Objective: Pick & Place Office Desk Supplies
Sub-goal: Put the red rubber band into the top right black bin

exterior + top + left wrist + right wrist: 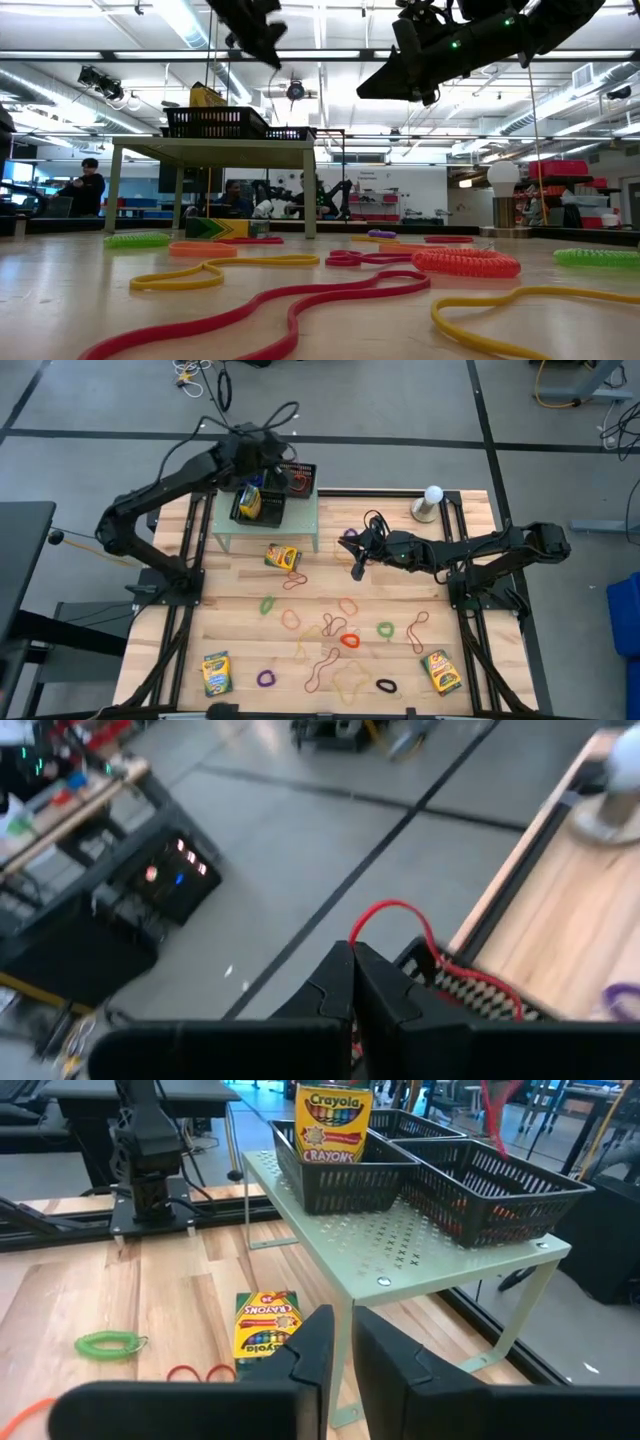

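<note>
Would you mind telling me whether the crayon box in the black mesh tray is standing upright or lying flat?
Upright. The crayon box stands on end inside the left black mesh tray on the green shelf, its front label facing out above the rim.

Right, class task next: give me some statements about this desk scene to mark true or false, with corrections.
1. A crayon box stands in a black mesh tray. True.
2. The left gripper pinches a green rubber band. False: it is a red rubber band.
3. The trays sit on a pale green shelf. True.
4. Every crayon box is in a tray. False: three loose boxes lie on the table.
5. The right gripper hangs above the trays. False: it hangs above the table, beside the shelf.
</note>
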